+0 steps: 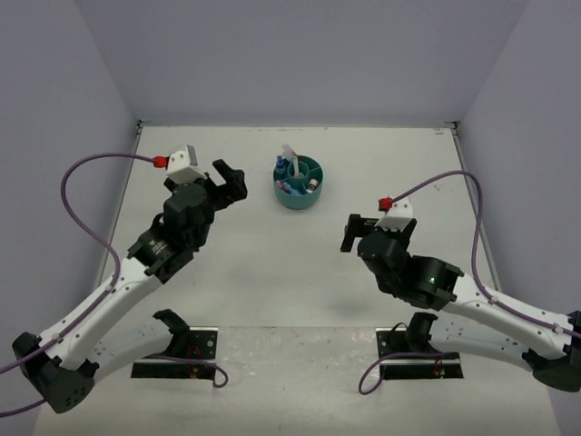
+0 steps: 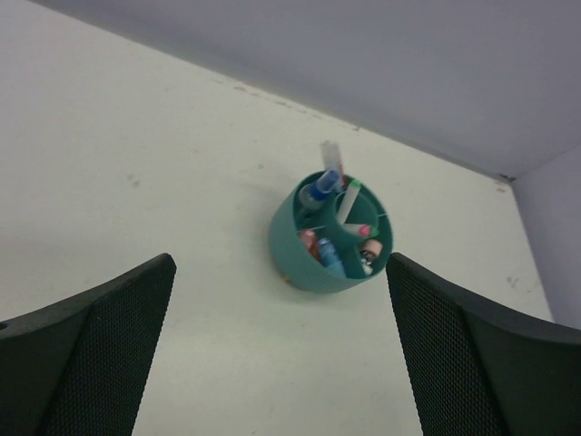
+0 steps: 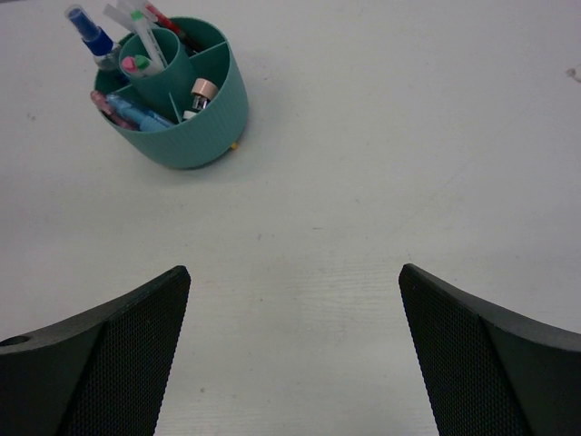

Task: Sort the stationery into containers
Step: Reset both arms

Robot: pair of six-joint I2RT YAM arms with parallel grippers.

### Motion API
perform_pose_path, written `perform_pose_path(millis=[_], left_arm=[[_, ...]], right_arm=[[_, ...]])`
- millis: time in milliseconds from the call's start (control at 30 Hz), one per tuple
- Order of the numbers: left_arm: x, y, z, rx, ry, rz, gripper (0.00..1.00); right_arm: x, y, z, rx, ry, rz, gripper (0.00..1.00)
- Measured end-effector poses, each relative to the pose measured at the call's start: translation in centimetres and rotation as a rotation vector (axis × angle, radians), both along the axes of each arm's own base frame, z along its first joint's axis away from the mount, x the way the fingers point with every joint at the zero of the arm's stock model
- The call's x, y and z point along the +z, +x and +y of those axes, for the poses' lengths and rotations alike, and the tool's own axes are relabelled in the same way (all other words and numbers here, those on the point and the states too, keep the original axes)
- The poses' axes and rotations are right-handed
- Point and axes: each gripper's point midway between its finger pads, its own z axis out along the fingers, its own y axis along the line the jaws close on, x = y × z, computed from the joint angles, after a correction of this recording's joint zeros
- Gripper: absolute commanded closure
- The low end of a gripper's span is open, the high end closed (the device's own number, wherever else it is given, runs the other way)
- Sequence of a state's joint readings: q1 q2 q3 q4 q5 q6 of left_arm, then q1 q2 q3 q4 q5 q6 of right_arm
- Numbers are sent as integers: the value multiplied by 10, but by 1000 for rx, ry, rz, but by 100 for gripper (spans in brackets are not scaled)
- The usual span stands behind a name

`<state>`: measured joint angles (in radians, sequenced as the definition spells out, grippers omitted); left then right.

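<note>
White table (image 1: 272,291), pale walls on three sides. Nearest, on the right, the right gripper (image 1: 349,232) has its jaws spread wide with nothing between them. Further out on the left, the left gripper (image 1: 231,180) is also released and holds nothing. Beyond both, mid-table toward the back wall, the teal organiser (image 1: 300,200) stands upright. Pens (image 1: 292,160) and markers (image 3: 136,113) sit in its central cup and side compartments.
</note>
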<state>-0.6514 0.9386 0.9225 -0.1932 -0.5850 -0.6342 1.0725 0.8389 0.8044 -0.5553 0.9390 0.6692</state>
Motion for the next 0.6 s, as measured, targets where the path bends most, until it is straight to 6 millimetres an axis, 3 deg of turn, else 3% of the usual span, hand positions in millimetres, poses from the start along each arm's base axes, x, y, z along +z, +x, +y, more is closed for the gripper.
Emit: perform_pose_path(millis=[133, 300, 467, 600], left_arm=[[-12, -33, 34, 29, 101, 66, 0], [-28, -59, 56, 10, 202, 112, 0], [-39, -72, 72, 23, 267, 142, 0], [-60, -78, 89, 78, 314, 164, 0]], right_arm=[[21, -4, -9, 11, 26, -36, 1], [35, -13, -24, 27, 74, -65, 1], [41, -21, -37, 29, 93, -77, 1], [39, -24, -44, 27, 81, -72, 1]])
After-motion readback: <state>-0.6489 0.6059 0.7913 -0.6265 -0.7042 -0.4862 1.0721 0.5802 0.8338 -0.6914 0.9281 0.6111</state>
